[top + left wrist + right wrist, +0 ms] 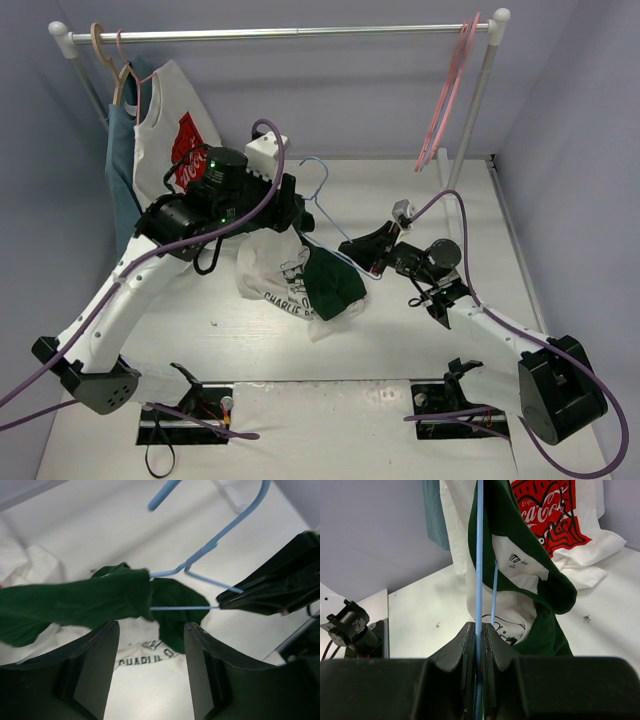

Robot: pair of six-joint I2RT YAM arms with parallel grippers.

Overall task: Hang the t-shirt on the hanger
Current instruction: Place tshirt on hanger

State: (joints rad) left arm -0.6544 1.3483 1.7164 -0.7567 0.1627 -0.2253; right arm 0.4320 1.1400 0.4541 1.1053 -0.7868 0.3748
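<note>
While the right claw [479, 630] pinches the thin blue wire of the hanger [479, 555], fingers pressed together on one end of it, the hook points off toward 12 o'clock in the top view. And the t-shirt [300, 280] — it sits crumpled mid-counter, white body and black lettering down on the counter [200, 330], dark green fabric draped over the wire. From the right wrist, that wire runs straight up beside the green collar, neck label showing. Over on the other side, the left claw [152, 630] is spread wide above the shirt — nothing between its fingers, a green sleeve stretched across just past the tips. Far back at 12 o'clock stands the rail [300, 33]; a white shirt with red graphic [175, 140] hangs at 10 o'clock, pink hangers [445, 100] at 1 o'clock.
</note>
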